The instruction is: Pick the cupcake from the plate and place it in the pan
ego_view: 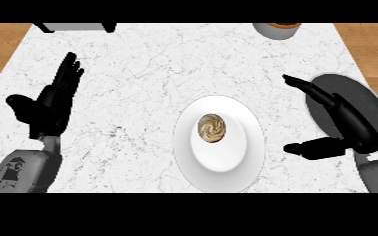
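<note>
Sitting near the front edge of the white marble tabletop: one white plate, one cupcake with swirled brown frosting at its centre. Right hand wide, fingers straight, thumb spread, holding nothing, lying over one dark pan at right. Left hand open, fingers up, at left. Farther back: one grey cup, one grey box. No legible writing.

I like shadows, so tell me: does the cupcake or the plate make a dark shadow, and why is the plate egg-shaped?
In the head view, light is even: no dark shadow under the cupcake, only soft grey shading along the plate rim. The round plate looks stretched taller than wide, a distortion of this steep downward view. No glare on the marble counter.
</note>
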